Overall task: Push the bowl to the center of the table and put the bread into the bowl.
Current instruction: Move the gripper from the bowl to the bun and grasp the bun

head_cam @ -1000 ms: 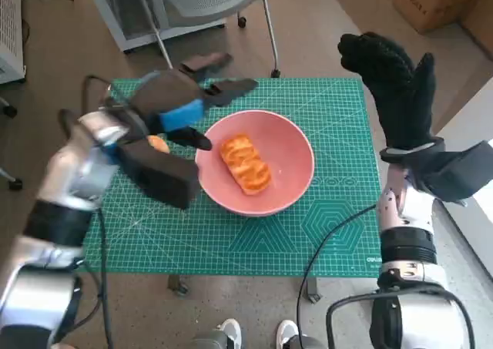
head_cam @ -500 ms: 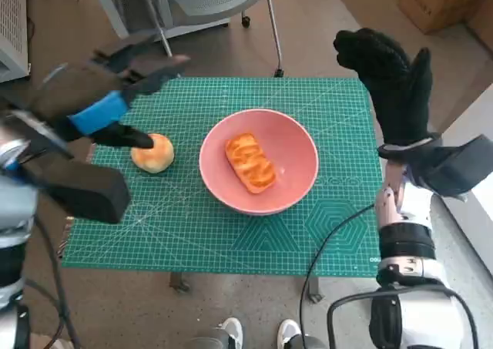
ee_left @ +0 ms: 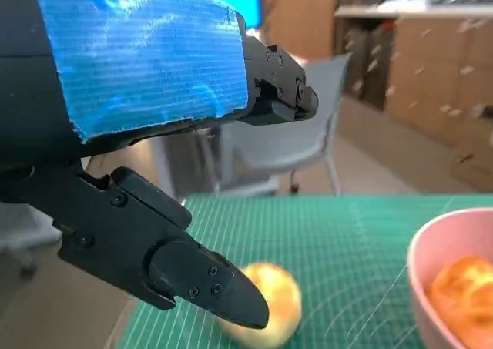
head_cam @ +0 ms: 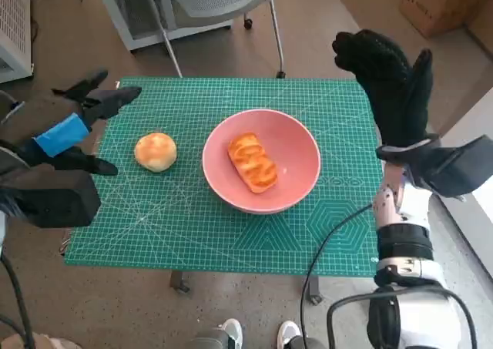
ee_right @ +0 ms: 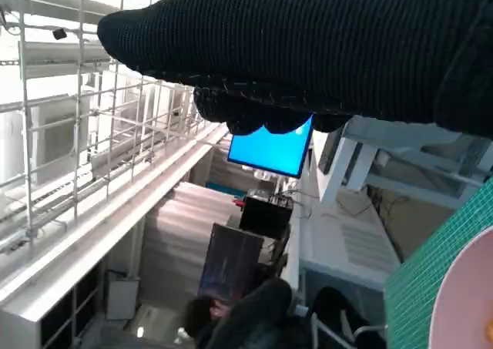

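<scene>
Over the last second the left hand [head_cam: 81, 125] has drawn back from the rim of the bowl [head_cam: 262, 160], out past the left edge of the bench [head_cam: 231, 241]; it now hangs there with its fingers spread apart and nothing in them, well clear of the bowl. As it left, a round bun [head_cam: 155, 151] that it had been covering came into sight on the green mat, lying between the bowl and the left edge and apart from both. The bowl has barely moved across these pictures beyond what the camera's own small shift accounts for, and it sits about midway between the left and right edges. An oblong glazed piece of bread [head_cam: 252, 162] lies inside the bowl, across its floor. The right hand [head_cam: 389, 75] stays raised over the far right corner, gloved fingers extended and holding nothing. Judging from this, both parts of the task look done: the bowl is near the middle and the bread is in it, and the left hand's retreat reads as a release after placing. Whether the round bun also counts as bread to be put in cannot be settled from the task sentence alone.
</scene>
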You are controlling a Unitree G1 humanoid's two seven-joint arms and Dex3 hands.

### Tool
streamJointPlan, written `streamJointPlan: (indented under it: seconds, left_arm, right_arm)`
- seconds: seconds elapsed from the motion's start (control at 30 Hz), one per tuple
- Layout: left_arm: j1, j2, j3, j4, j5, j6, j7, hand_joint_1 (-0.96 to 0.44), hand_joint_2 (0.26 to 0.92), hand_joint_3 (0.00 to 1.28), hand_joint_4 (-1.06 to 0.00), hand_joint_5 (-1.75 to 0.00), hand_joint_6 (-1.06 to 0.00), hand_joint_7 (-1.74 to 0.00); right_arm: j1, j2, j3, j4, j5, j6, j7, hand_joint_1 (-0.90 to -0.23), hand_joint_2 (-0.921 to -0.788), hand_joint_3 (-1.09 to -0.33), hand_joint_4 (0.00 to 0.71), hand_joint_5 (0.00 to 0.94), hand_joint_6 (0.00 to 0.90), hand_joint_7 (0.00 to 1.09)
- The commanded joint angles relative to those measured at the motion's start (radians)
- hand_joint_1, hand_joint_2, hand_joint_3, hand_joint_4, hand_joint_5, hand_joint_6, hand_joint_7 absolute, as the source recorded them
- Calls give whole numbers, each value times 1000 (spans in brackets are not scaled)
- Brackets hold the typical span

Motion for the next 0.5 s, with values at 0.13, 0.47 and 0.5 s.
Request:
streamJointPlan:
  seconds: [0.13,0.47,0.5]
  left_arm:
    - [2,-14,-24,86,-8,34,2,-419,691,2,-3,0,-220,0]
    - [-54,-79,-103,207,31,63,36,-440,698,3,-11,-3,-220,-2]
    - [-62,-85,-112,224,36,62,44,-443,699,4,-14,-4,-221,-2]
  right_arm:
    - [0,5,-9,7,14,23,19,-719,-921,-630,192,1,376,13]
    - [3,-2,-6,8,-3,11,8,-717,-921,-630,191,1,368,7]
    - [2,-2,-6,8,-3,13,7,-716,-921,-630,191,1,368,7]
